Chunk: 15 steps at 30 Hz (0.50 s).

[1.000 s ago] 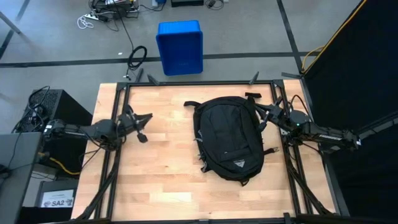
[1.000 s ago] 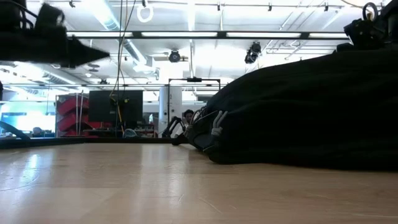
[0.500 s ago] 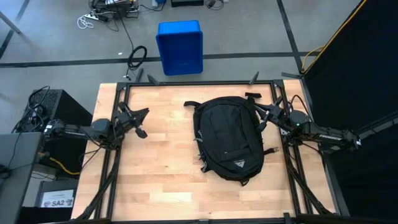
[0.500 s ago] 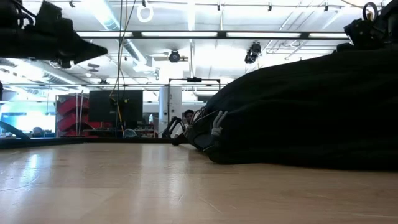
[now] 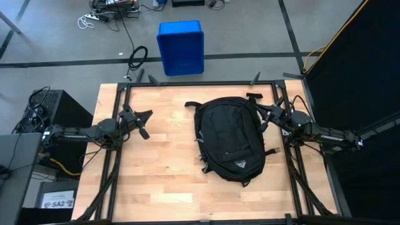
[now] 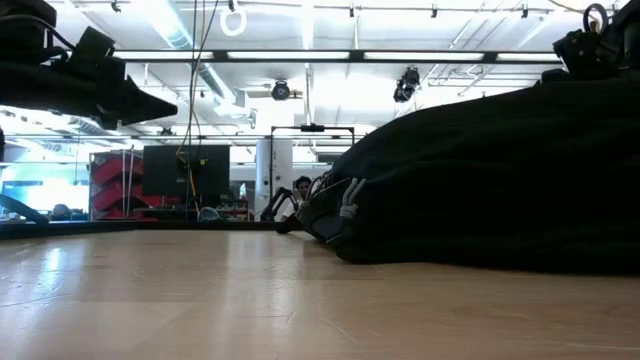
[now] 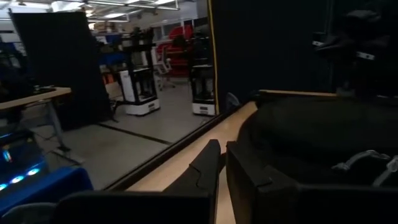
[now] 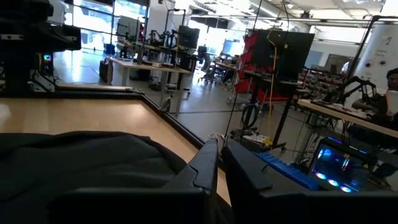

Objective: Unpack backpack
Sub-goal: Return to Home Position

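Note:
The black backpack (image 5: 229,139) lies flat on the wooden table, right of the middle, with its white logo toward the near edge. In the low view the backpack (image 6: 500,180) fills the right half. My left gripper (image 5: 149,115) hovers shut over the table's left side, pointing level toward the backpack, well apart from it. My right gripper (image 5: 260,115) is shut and level beside the backpack's far right corner. Whether it touches the fabric I cannot tell. The wrist views show each pair of fingers closed on nothing: left gripper (image 7: 221,155), right gripper (image 8: 219,149).
A blue plastic bin (image 5: 180,47) stands on the floor beyond the far edge. Black frame rails (image 5: 119,156) run along the table's sides. Bare wood (image 5: 169,156) lies between my left gripper and the backpack. A black box (image 5: 56,109) sits left of the table, and a dark curtain (image 5: 362,75) hangs right of it.
My left gripper has rolled and swung a little where it hovers. Its fingertips sank slightly, and it stays shut. The backpack and my right gripper have kept still.

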Each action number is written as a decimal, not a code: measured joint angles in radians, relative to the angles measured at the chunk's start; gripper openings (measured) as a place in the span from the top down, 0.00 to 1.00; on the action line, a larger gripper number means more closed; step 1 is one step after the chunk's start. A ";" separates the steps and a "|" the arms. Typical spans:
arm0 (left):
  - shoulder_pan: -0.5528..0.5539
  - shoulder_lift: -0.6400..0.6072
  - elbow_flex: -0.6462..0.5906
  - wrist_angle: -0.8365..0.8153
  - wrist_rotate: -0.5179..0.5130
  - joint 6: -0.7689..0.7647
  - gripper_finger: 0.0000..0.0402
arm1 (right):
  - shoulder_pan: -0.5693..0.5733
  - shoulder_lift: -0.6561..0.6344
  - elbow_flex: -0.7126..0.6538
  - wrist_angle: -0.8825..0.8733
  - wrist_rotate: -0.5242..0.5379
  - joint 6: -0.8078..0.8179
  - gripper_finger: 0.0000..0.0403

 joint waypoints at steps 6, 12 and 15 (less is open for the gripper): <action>0.000 0.001 0.000 0.014 0.011 -0.002 0.99 | 0.000 0.000 0.000 0.000 0.000 0.000 0.98; 0.000 0.003 0.000 0.020 0.011 -0.001 0.99 | 0.000 0.000 0.000 0.000 0.000 0.000 0.96; 0.000 0.003 0.000 0.020 0.011 -0.001 0.99 | 0.000 0.000 0.000 0.000 0.000 0.000 0.96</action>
